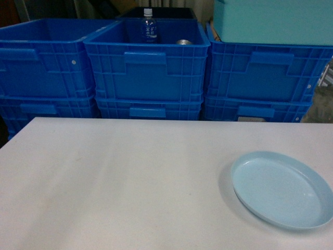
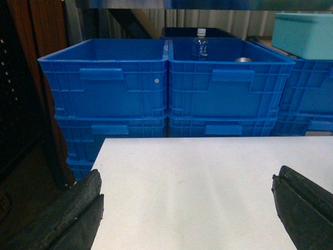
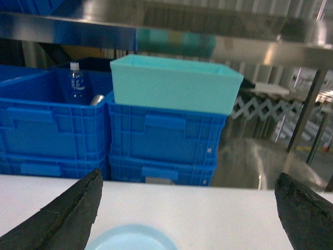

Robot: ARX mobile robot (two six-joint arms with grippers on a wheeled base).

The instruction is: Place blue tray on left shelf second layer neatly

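The blue tray (image 1: 281, 190) is a pale sky-blue shallow dish lying flat on the white table (image 1: 114, 182), near its front right. Neither gripper appears in the head view. My right gripper (image 3: 190, 176) is open above the table, and only the tray's far rim (image 3: 130, 238) shows, low between its fingers and nearer the left one. Nothing is between them. My left gripper (image 2: 188, 174) is open over the table's bare left part, away from the tray. A shiny steel shelf tier (image 3: 156, 26) runs above the crates; I cannot tell whether it belongs to the left shelf.
Stacked deep-blue crates (image 1: 145, 67) line the table's far edge. One holds a water bottle (image 1: 149, 26) and a metal can (image 1: 183, 42). A teal bin (image 1: 276, 21) sits on the right stack. A dark brown cabinet (image 2: 26, 104) stands left of the table.
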